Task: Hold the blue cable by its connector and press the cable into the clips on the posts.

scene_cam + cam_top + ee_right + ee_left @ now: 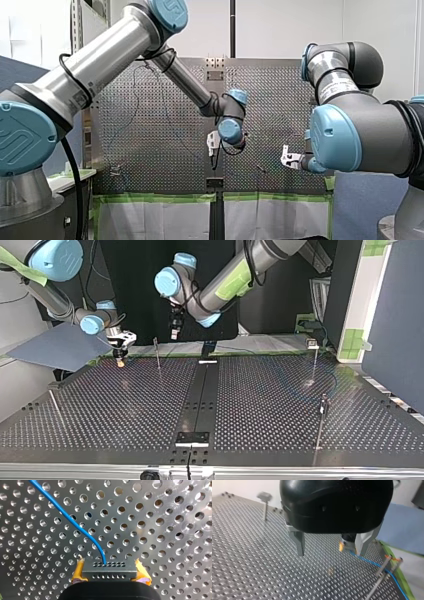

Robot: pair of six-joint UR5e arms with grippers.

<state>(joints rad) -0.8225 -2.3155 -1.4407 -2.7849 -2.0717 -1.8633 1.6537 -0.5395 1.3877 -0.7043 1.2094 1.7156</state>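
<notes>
Two pincers: your right pincer (pixel 109 570) grips the connector (pixel 109 566) of the blue cable (pixel 75 521) low over the desk (pixel 162 530), your left pincer (pixel 331 552) hangs open and empty; with the hold made, next likely means pressing cable onto a post (pixel 378 580).

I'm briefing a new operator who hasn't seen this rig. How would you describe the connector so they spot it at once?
Over the perforated table, find my right gripper with yellow pads. The connector is the small grey block clamped between its fingers. It alone has rows of tiny holes in its face and the blue cable running out of it.
</notes>
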